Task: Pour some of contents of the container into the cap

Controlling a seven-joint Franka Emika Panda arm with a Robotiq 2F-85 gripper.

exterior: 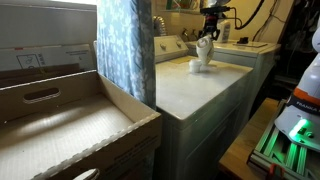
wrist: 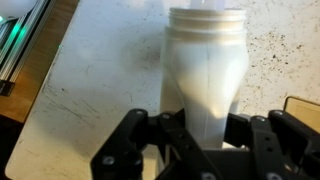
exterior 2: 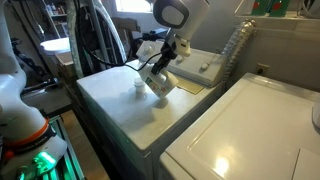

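My gripper [wrist: 200, 135] is shut on the container [wrist: 205, 60], a small white plastic bottle, around its narrower part. In both exterior views the container [exterior 2: 163, 84] [exterior: 204, 48] hangs tilted from the gripper [exterior 2: 163, 60] [exterior: 210, 30], just above the white washer top [exterior 2: 120, 110]. The cap [exterior 2: 139, 88], a small white cup, stands on the washer top beside the container; it also shows below the container in an exterior view [exterior: 198, 66]. The cap is partly in the wrist view. The container's label shows in an exterior view.
A second white appliance [exterior 2: 250, 130] stands beside the washer, and a control panel [exterior 2: 205, 68] is behind the gripper. A blue patterned curtain [exterior: 125, 50] and a large open cardboard box [exterior: 60, 120] fill the foreground. The washer top's edge [wrist: 40, 100] runs to the left.
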